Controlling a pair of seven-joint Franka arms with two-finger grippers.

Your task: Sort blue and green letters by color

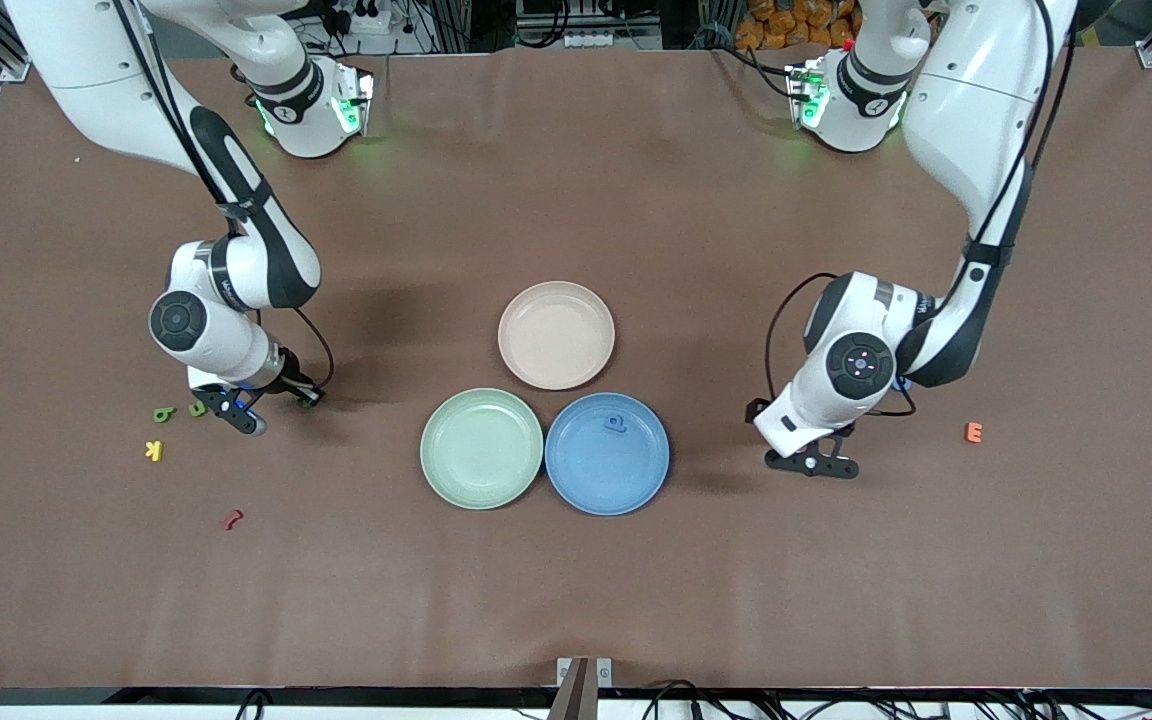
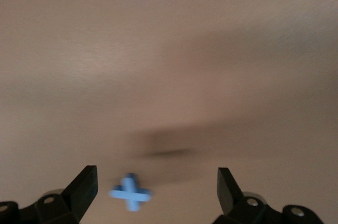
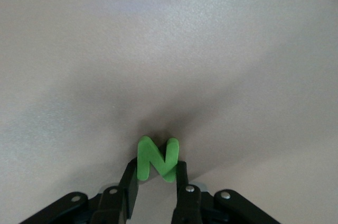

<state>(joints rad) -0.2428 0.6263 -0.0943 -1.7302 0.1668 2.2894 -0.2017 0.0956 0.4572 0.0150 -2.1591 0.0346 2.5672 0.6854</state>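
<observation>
Blue and green letters lie scattered over the brown bench (image 1: 576, 580): a blue letter (image 1: 617, 424) rests in the blue plate (image 1: 607, 480) at lower centre of the front view, touching the green plate (image 1: 456, 470) beside it, with a pink plate (image 1: 556, 300) just above the pair in the frame. At the left of the front view two small green letters (image 1: 164, 414) sit near the right gripper (image 1: 242, 410), with a yellow K (image 1: 153, 450) lower in the frame and a dark red piece (image 1: 232, 519) lower still. The right gripper is low over the bench there, and in the right wrist view its jaws are clamped on a green N (image 3: 157, 159), which stands upright between the fingertips (image 3: 129, 184) at the bottom centre of that frame. The left gripper (image 1: 814, 462) hangs at the right of the front view, low over the bench and beside the blue plate; its jaws stand wide apart. In the left wrist view a blue X (image 2: 130, 193) lies flat on the bench between the two open fingers (image 2: 82, 188), touching neither, at the lower left of centre in that frame. An orange E (image 1: 974, 432) lies on the bench toward the right edge of the front view, well apart from the plates.
</observation>
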